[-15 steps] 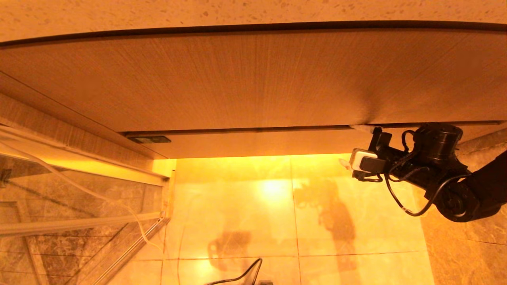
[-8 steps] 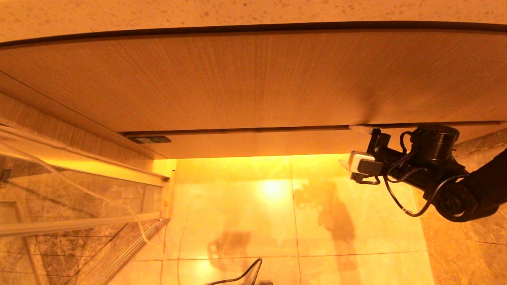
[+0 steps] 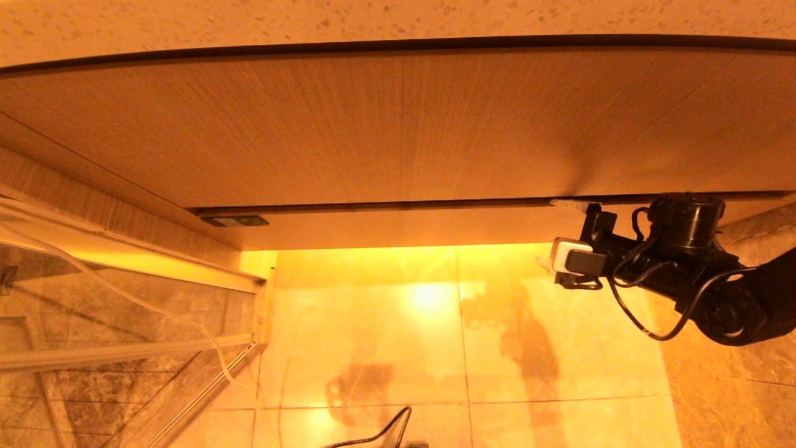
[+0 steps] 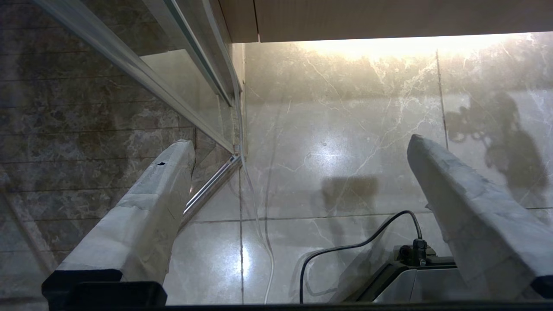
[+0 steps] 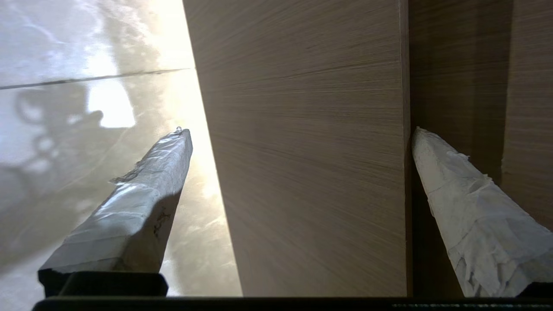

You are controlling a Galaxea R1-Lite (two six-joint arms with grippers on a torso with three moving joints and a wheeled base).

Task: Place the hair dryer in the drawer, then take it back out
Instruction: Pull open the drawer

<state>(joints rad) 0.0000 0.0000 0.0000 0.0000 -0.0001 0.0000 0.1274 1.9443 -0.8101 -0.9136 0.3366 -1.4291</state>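
Status: right claw [image 5: 298, 134] is at the drawer [image 3: 398, 227], fingers spread wide and straddling the drawer's front panel. One taped finger [image 5: 453, 190] sits in the dark gap between the drawer front and the taller wood panel [image 3: 385, 124] above it; the other finger hangs on the floor side of the front. Nothing is gripped. From the head camera the right arm comes in from the right, fingertip just poking into the seam right of the drawer's middle.

Drawer looks shut or nearly so: front sits close under the tall panel, no interior showing.

Hair dryer: not visible in any view. Can't tell where it is, whether inside the drawer, up on the table [image 3: 398, 18] above the panel, or elsewhere.

Left claw [image 4: 298, 147] is parked low, well away from the drawer, fingers wide apart and empty, pointing at the marble floor [image 4: 337, 129] beside the glass partition [image 4: 129, 86].

Progress, my read: early stage. The finger hooked behind the drawer's edge fits setting up to pull it open. No part of the put-in or take-out can be confirmed as done. Left to do: open the drawer, get the dryer in, take it back out.

Risk: only the fingertip is in the seam right of the drawer's middle, so a pull could slip off or rack the drawer sideways.
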